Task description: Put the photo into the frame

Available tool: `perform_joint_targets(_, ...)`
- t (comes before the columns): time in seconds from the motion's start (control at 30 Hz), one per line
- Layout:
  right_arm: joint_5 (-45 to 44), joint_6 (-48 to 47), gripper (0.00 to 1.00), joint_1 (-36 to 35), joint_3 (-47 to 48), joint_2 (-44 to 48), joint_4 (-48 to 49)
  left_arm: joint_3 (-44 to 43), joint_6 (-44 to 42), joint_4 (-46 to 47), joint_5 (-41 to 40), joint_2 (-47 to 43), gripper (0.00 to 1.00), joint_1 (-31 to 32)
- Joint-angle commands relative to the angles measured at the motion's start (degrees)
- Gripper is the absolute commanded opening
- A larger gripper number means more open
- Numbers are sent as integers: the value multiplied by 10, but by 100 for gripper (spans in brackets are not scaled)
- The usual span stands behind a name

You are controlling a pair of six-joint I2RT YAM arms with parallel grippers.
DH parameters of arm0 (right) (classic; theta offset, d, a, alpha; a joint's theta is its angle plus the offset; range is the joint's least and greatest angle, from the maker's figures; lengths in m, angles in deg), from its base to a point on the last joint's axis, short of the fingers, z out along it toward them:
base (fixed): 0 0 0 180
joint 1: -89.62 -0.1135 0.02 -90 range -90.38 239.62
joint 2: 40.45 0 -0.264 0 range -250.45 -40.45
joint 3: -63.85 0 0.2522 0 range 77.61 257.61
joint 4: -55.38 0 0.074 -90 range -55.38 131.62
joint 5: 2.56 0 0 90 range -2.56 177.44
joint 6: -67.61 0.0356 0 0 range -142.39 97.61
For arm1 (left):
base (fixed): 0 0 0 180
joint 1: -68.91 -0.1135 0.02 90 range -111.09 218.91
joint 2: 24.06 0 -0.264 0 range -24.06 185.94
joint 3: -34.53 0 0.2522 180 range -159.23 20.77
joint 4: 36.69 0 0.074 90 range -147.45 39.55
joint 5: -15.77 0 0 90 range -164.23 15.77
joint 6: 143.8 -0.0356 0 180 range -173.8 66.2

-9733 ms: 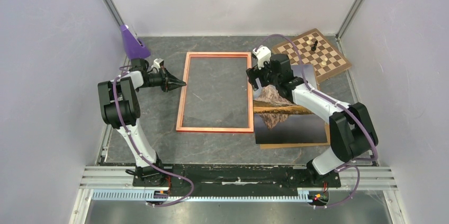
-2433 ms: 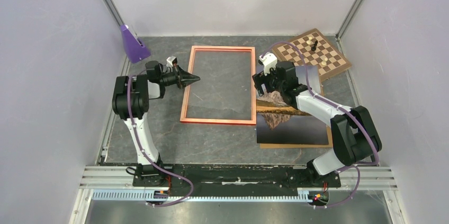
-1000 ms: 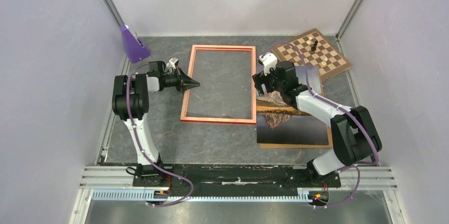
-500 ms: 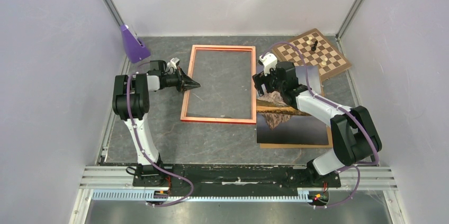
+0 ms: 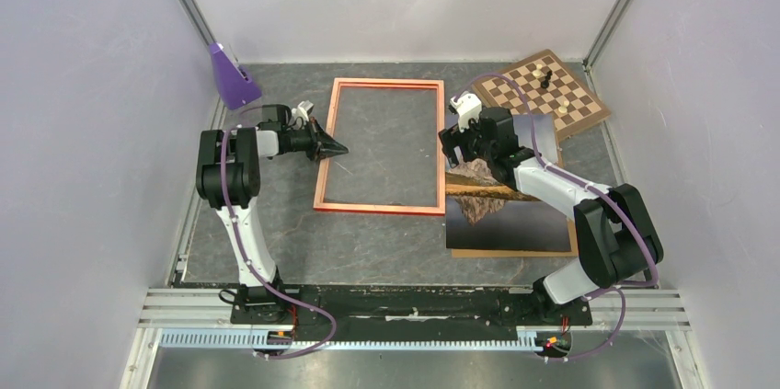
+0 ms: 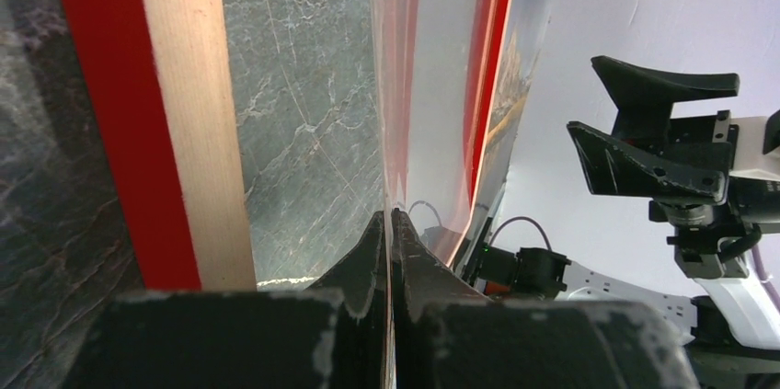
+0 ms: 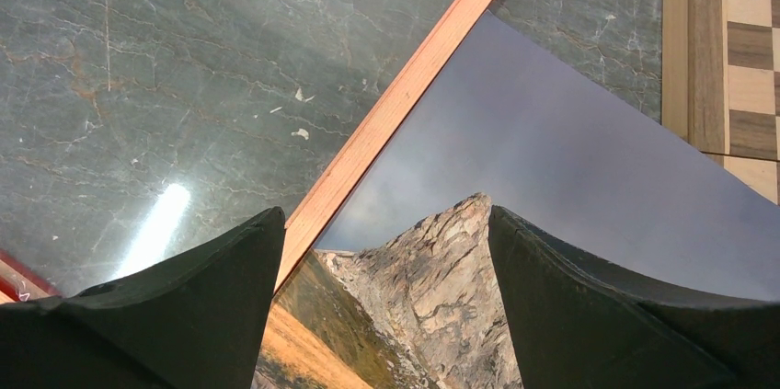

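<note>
The thin orange-red frame (image 5: 377, 208) lies on the grey table between the arms. My left gripper (image 5: 338, 148) reaches in from the left at the frame's left rail. In the left wrist view that gripper (image 6: 390, 214) is shut, with the thin edge of the frame's clear pane (image 6: 432, 85) pinched between its fingertips. The photo (image 5: 515, 214), a rocky mountain over a lake, lies face up just right of the frame. My right gripper (image 5: 449, 159) hovers open over the photo's upper left part. In its wrist view the right gripper (image 7: 386, 214) straddles the mountain peak (image 7: 451, 260) beside the frame's right rail (image 7: 405, 95).
A brown backing board (image 5: 515, 252) shows under the photo's near edge. A chessboard (image 5: 552, 95) with a few pieces sits at the back right, touching the photo's far corner. A purple object (image 5: 230, 76) stands at the back left by the wall.
Since the oldest frame the left gripper has come to the frame's left rail, and the frame has shifted right and toward the back. Over the last second nothing visibly moves.
</note>
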Motion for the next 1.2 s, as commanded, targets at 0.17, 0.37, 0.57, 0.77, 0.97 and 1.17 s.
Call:
perform_joint_targets(0.17, 3, -1, 85, 1, -3, 4, 26, -15, -76, -9, -17, -45, 2, 9)
perform_joint_targets(0.37, 4, -1, 84, 1, -2, 2, 27, -13, -91, -26, -21, -58, 2, 15)
perform_joint_targets(0.57, 4, -2, 84, 1, -3, 2, 27, 2, -71, 27, 0, -56, 2, 15)
perform_joint_targets(0.77, 4, -3, 85, 1, -2, -2, 27, 17, -79, 50, 18, -69, 2, 17)
perform_joint_targets(0.97, 4, -3, 85, 1, -2, -3, 27, 23, -82, 60, 29, -73, 2, 19)
perform_joint_targets(1.17, 3, -3, 85, 1, -2, -3, 28, 26, -89, 65, 36, -78, 2, 19)
